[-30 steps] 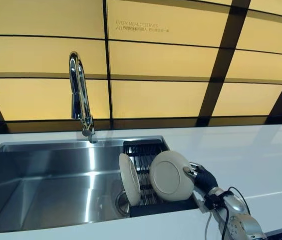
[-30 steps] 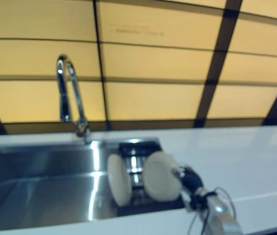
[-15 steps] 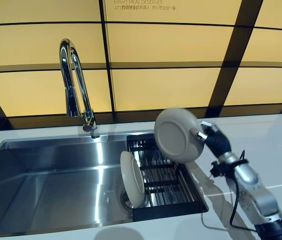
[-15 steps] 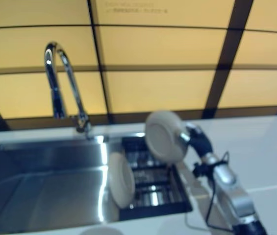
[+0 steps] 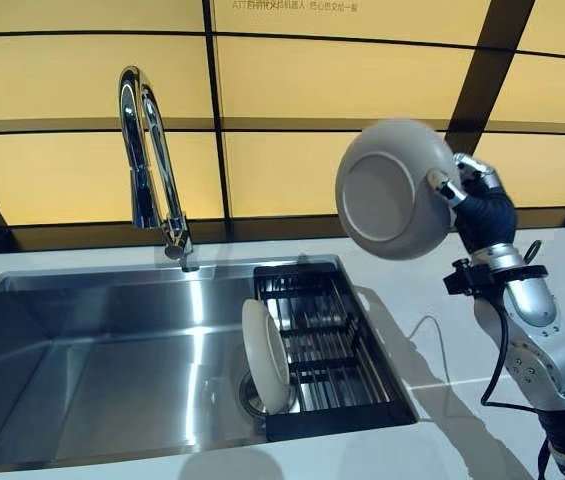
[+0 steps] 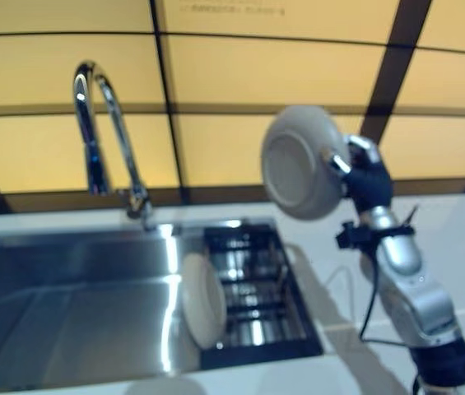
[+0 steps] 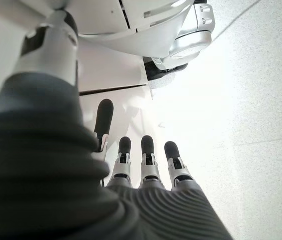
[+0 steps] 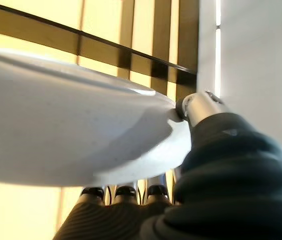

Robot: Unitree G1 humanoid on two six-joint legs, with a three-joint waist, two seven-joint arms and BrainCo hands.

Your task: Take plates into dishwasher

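Note:
My right hand (image 5: 470,192) holds a beige plate (image 5: 396,190) by its rim, high above the white counter and to the right of the sink, with the plate's underside turned toward me. In the right wrist view the thumb (image 8: 200,106) presses on the plate (image 8: 66,135) and the fingers (image 8: 121,192) sit under it. A second beige plate (image 5: 265,356) stands on edge at the left side of the black rack (image 5: 324,350) in the sink. My left hand (image 7: 145,165) shows only in its wrist view, fingers straight, holding nothing, over a pale floor.
The steel sink (image 5: 92,360) lies left of the rack, with a tall chrome tap (image 5: 150,170) behind it. A white counter (image 5: 462,310) runs to the right. A yellow panelled wall (image 5: 292,120) with dark bands stands behind.
My right hand has lifted the plate out of the rack, up and to the right, well above the counter. The camera view has shifted too. The other plate stays in the rack.

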